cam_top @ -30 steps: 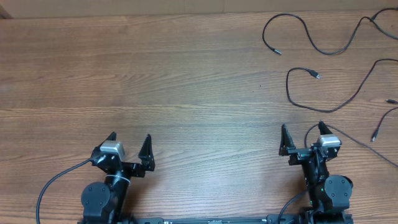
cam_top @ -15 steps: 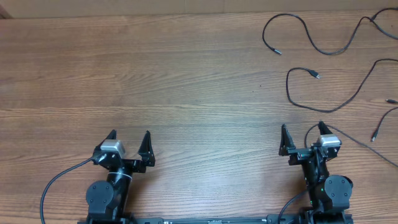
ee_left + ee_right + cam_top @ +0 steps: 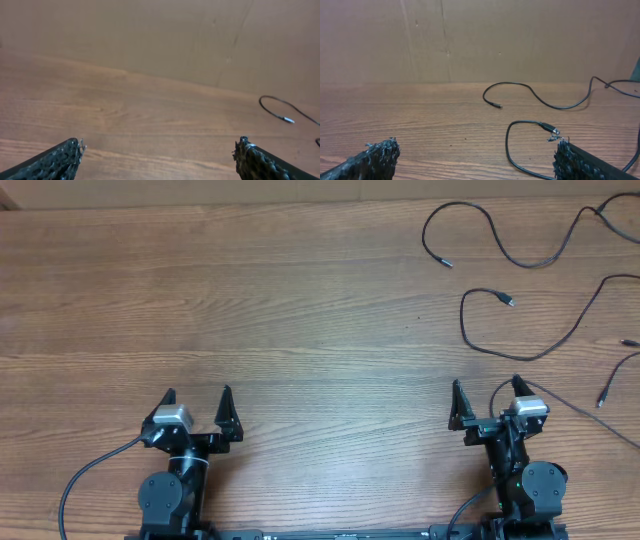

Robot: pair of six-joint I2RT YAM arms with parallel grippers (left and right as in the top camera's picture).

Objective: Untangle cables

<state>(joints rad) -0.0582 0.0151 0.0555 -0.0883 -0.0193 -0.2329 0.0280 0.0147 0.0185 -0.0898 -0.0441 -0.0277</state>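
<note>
**Table** (image 3: 300, 310): brown wood-grain top, filling the overhead view.

**Cables** (image 3: 463, 320): thin black cords, all lying loose and uncoiled in the far right part of the table, well apart from the left arm.
- Upper cable (image 3: 446, 263): a small plug end, a loop rising toward the far edge, then a long run off to the right. It also shows in the right wrist view (image 3: 496, 105) and at the right margin of the left wrist view (image 3: 287, 119).
- Second cable (image 3: 508, 301): silver-tipped plug, curling in an open hook nearer the right arm (the tip shows just ahead of one finger in the right wrist view (image 3: 549, 129)).
- Further plug ends show at the right edge of the overhead view, with their cords partly cut off.

**Left gripper** (image 3: 197, 393): near edge, left side. Its jaws are spread wide, with bare wood between them (image 3: 160, 144).

**Right gripper** (image 3: 486, 384): near edge, right side. Its jaws are spread wide and nothing is held (image 3: 477, 144).
</note>
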